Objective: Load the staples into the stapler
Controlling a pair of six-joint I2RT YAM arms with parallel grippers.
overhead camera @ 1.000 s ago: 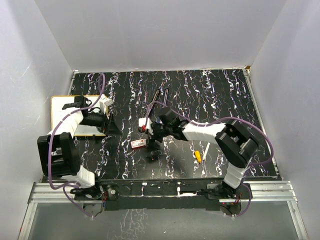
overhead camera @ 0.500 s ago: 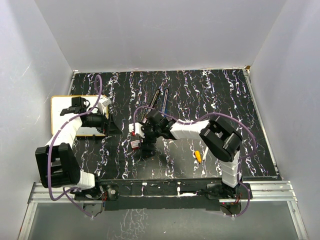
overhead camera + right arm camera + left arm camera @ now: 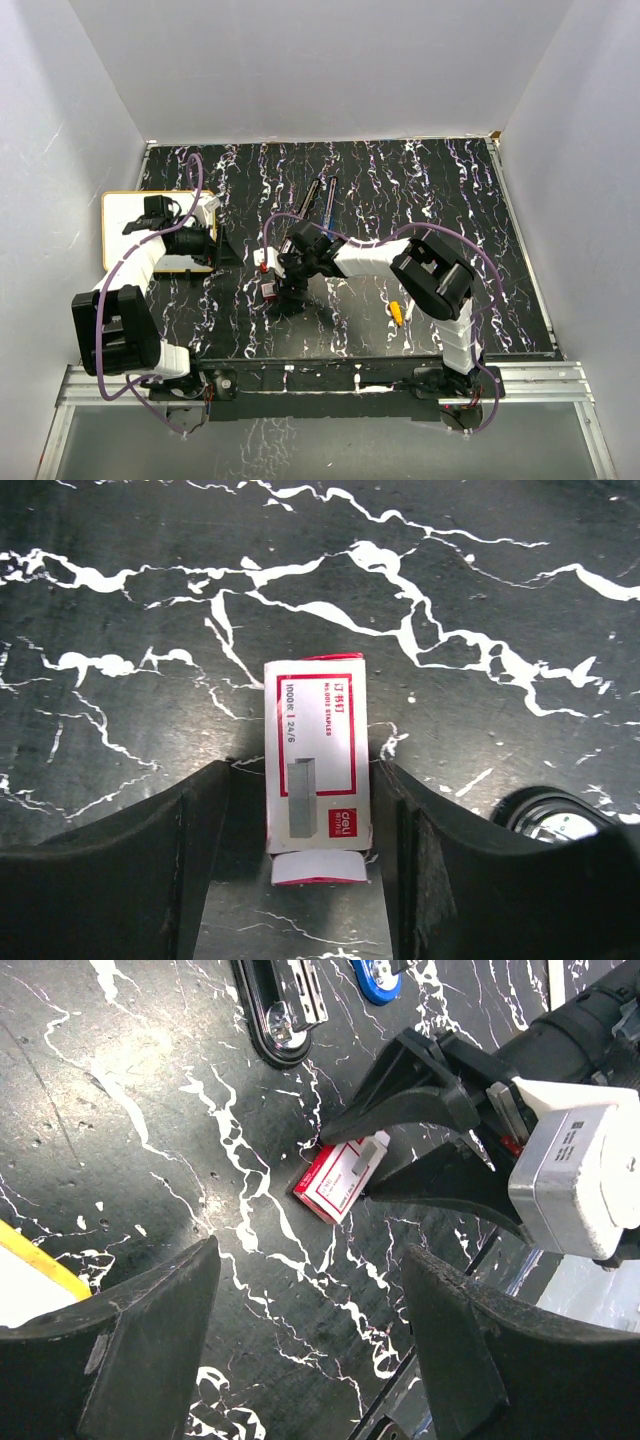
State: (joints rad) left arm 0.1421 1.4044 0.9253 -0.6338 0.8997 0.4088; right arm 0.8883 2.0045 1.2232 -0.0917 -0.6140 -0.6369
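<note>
The staples box (image 3: 317,750), red and white with its end flap open, lies flat on the black marbled table. My right gripper (image 3: 305,775) is open and straddles the box: the right finger is at its edge, the left finger a small gap away. In the top view the right gripper (image 3: 270,280) covers most of the box (image 3: 269,292). In the left wrist view the box (image 3: 330,1185) shows between the right gripper's fingers (image 3: 400,1100). A black stapler (image 3: 318,195) lies open behind it, also in the left wrist view (image 3: 283,1005). My left gripper (image 3: 310,1360) is open and empty.
A blue stapler (image 3: 331,200) lies beside the black one. A yellow object and a white stick lie right of the box. A yellow-edged white board (image 3: 125,215) sits at the left table edge under the left arm. A round dark object (image 3: 545,820) lies right of the right gripper.
My right arm has swung left and down, bringing its open gripper over the staples box. The left arm has hardly moved.
</note>
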